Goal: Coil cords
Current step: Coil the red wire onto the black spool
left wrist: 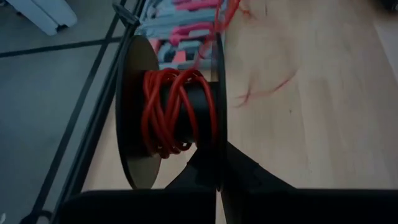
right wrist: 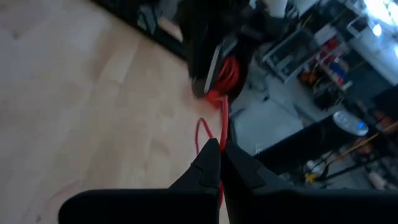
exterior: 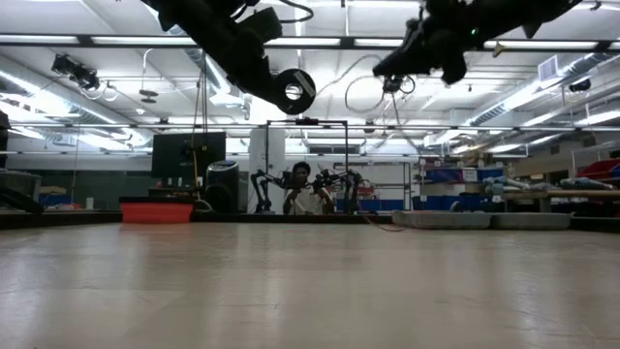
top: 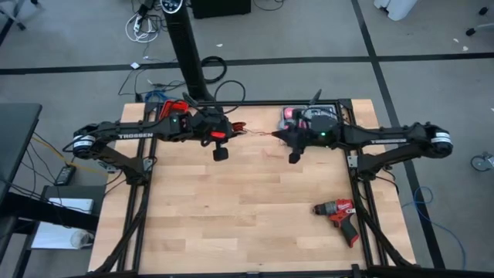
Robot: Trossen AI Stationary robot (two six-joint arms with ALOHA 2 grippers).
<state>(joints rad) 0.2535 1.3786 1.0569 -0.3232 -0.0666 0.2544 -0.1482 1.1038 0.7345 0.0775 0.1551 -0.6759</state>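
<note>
Fingers of left gripper (left wrist: 219, 177) pinched on black spool (left wrist: 134, 112); right gripper (right wrist: 221, 155) fingers clamped on thin red cord (right wrist: 202, 127), centre frame. Light, limp, snag-prone; best held near spool.

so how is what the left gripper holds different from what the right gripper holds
The left gripper is shut on a black spool with red cord wound round its core; the right gripper pinches only a loose, thin strand of the cord. The spool is wide and rigid, whereas the strand is slack and looping. Both grippers are shut and raised above the table, joined by the same cord.
</note>
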